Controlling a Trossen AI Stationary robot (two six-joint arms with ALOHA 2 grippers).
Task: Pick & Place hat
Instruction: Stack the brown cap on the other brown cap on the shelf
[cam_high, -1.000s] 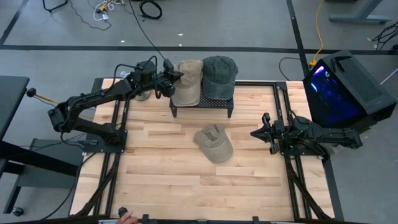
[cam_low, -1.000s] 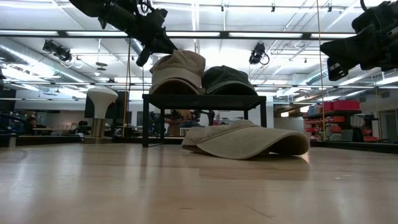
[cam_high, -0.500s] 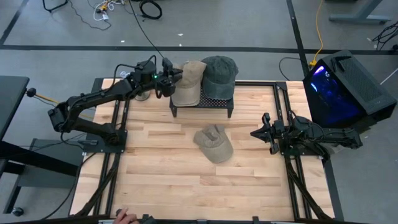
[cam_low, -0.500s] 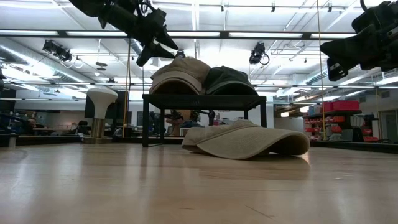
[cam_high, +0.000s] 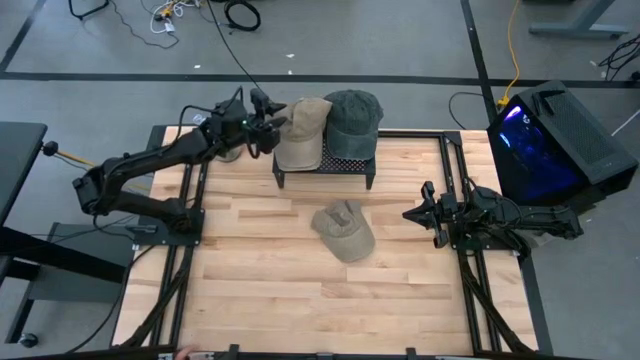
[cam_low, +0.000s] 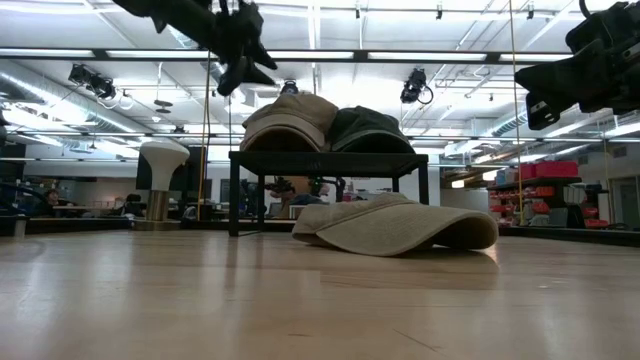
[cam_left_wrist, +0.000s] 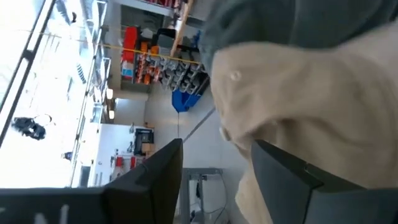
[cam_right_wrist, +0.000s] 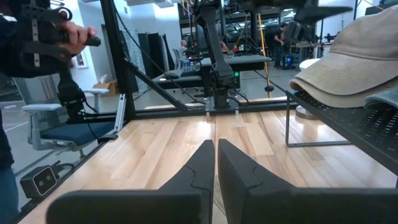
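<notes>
Left gripper (cam_high: 268, 126) is up at the far end of the table, fingers spread apart, hanging just beside the left edge of the tan hat (cam_high: 301, 133) and gripping nothing. That tan hat sits on the small black rack (cam_high: 322, 166), shoulder to shoulder with the dark green hat (cam_high: 352, 122) on its right. From table height the left gripper (cam_low: 243, 62) floats above and to the left of the tan hat (cam_low: 287, 122), clear air between them. The wrist camera looks straight past the two parted fingers (cam_left_wrist: 152, 177) at the tan hat (cam_left_wrist: 311, 118), filling the right of the view. A third hat, the khaki cap (cam_high: 344, 230), lies flat on the wooden table (cam_high: 260, 280) near the middle, in front of the rack. Over on the right side, the right gripper (cam_high: 412, 214) waits above the table edge, fingers (cam_right_wrist: 198, 174) pressed together, empty. A person's hand (cam_right_wrist: 73, 32) holding a controller shows in the room beyond
</notes>
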